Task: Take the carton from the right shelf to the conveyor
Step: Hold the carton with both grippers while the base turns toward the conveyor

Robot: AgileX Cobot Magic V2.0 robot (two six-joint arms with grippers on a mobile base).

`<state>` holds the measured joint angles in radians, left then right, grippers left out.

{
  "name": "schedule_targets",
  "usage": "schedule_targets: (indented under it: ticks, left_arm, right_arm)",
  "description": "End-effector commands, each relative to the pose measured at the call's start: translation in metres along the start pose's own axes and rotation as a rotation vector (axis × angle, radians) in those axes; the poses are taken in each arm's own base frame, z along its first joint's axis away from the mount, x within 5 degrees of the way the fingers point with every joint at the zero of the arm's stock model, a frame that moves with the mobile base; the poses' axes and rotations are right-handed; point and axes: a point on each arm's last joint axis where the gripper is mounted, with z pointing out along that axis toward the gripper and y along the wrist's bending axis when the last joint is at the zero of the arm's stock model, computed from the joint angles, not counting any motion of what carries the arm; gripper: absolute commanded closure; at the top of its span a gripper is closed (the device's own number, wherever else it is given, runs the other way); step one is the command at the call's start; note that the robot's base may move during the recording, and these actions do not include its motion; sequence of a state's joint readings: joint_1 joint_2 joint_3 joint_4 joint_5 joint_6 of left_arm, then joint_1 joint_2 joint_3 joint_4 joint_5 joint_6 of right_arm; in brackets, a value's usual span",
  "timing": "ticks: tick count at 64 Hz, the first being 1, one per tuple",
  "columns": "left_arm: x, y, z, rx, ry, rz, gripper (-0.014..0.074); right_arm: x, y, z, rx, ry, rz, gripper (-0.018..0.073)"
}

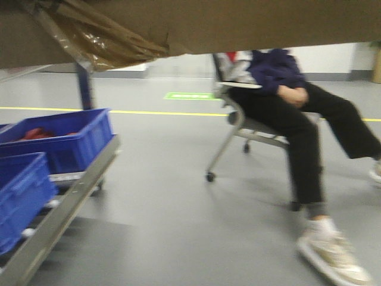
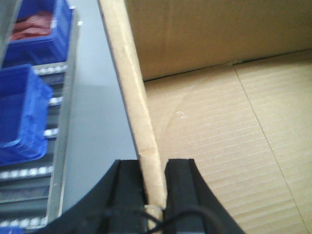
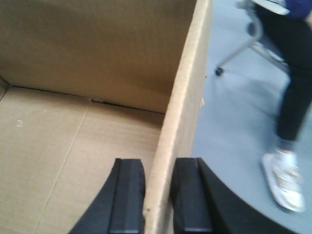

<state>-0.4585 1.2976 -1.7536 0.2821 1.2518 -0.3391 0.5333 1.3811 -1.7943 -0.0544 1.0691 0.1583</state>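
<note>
The carton hangs across the top of the front view, its brown underside showing, with a wad of yellowish-brown tape at its left. In the left wrist view my left gripper is shut on the carton's left wall, one black finger on each side. In the right wrist view my right gripper is shut on the right wall of the carton. The carton is empty inside. The shelf, a steel rack with a brushed rail, stands at lower left, below the carton's left side. The conveyor is out of view.
Two blue bins sit on the shelf's rollers; the farther one holds something red. A person sits on a wheeled chair to the right, legs stretched out. A yellow floor line runs across the grey floor behind.
</note>
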Motion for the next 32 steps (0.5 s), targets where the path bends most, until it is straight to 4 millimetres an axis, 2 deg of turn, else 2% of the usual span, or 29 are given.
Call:
schedule_targets:
  ticks: [1,32]
  left_arm:
    - [-0.0025,-0.009,-0.0039,0.087,-0.032,-0.011,0.0615]
    - [-0.0025,-0.009,-0.0039,0.087,-0.032,-0.011,0.0615]
  right_arm:
    - [-0.0077,0.0069,-0.0051,-0.066,-0.086,0.024,0.0628]
    - [-0.0077,0.0069,-0.0051,-0.066,-0.086,0.024,0.0628]
